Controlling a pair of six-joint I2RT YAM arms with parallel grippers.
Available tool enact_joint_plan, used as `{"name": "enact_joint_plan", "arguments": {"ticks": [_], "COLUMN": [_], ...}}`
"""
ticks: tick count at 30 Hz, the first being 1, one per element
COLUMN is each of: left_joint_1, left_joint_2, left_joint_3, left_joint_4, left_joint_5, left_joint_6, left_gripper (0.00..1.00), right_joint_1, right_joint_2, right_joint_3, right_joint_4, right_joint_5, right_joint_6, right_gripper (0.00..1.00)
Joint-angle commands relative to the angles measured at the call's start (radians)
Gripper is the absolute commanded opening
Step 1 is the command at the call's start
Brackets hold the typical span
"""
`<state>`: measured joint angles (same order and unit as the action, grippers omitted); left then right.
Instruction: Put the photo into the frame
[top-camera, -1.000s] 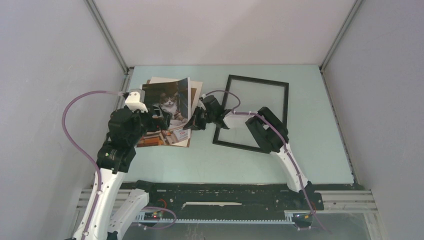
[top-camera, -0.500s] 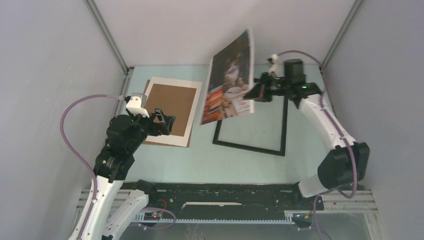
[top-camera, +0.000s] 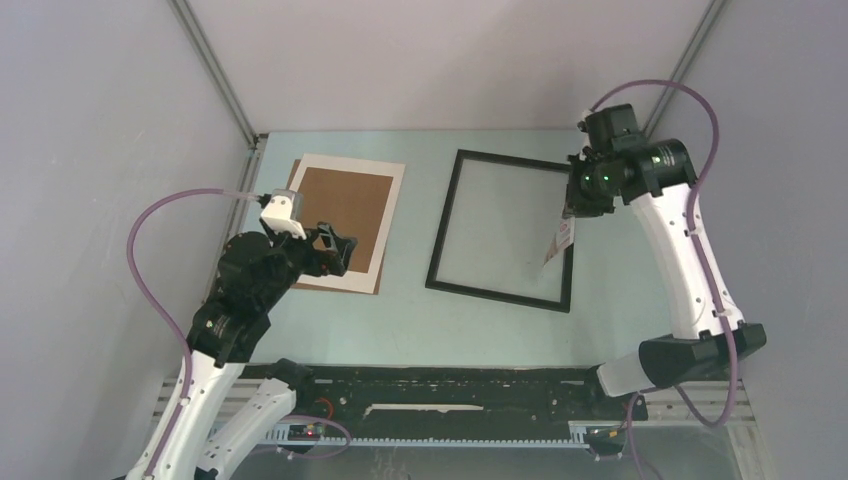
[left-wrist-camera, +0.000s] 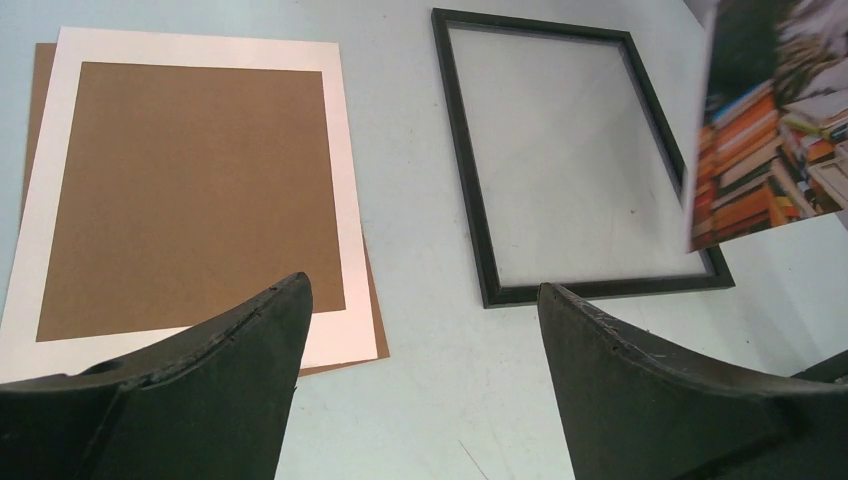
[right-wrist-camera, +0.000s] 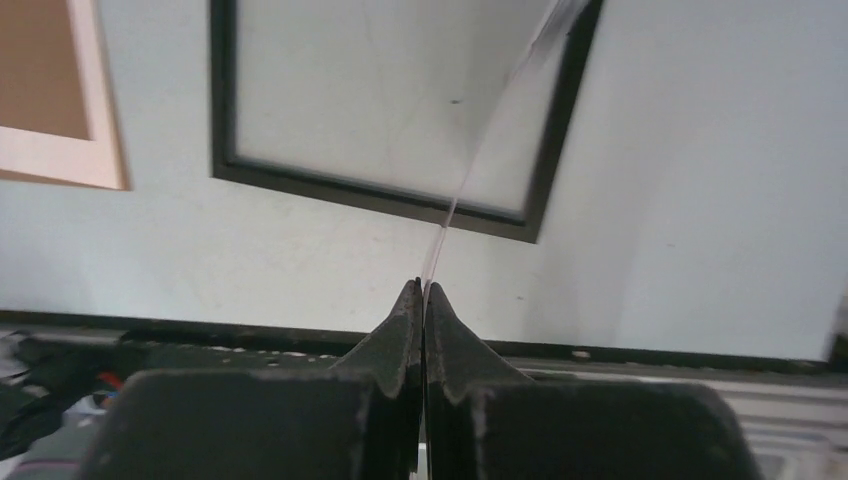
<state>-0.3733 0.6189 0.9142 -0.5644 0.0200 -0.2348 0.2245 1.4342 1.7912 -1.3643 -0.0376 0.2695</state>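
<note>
Right gripper (right-wrist-camera: 423, 290) is pinched tight on a thin sheet seen edge-on, probably the photo (right-wrist-camera: 447, 215); the left wrist camera shows orange books in its picture. The sheet rises over the right side of the black frame (right-wrist-camera: 350, 192), which lies flat on the pale table (right-wrist-camera: 700, 150). The white mat (right-wrist-camera: 100, 120) and brown cardboard (right-wrist-camera: 35, 60) show at far left.

The top camera looks steeply down from above; both nearer wrist cameras share the frame (left-wrist-camera: 463, 150) with it.
</note>
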Motion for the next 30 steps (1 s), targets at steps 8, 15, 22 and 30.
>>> {"name": "enact_joint_plan", "arguments": {"ticks": [8, 15, 22, 30], "left_joint_1": [-0.004, -0.004, -0.006, -0.012], "left_joint_2": [0.006, 0.008, 0.009, 0.017], "left_joint_3": [-0.007, -0.008, -0.006, -0.005], "left_joint_4": [0.011, 0.005, -0.001, -0.003], "left_joint_5": [-0.018, -0.057, -0.062, -0.058], "left_joint_6": [0.022, 0.025, 0.028, 0.028], "left_gripper": [0.91, 0.91, 0.91, 0.91], "right_joint_1": [0.321, 0.445, 0.423, 0.406], "right_joint_2": [0.382, 0.698, 0.756, 0.588], "right_joint_3": [0.218, 0.498, 0.460, 0.176], "right_joint_4": [-0.217, -0.201, -0.097, 0.058], "right_joint_5": [0.452, 0.372, 0.134, 0.115], "right_joint_6": [0.062, 0.026, 0.074, 0.202], "right_gripper": [0.00, 0.00, 0.00, 0.00]}}
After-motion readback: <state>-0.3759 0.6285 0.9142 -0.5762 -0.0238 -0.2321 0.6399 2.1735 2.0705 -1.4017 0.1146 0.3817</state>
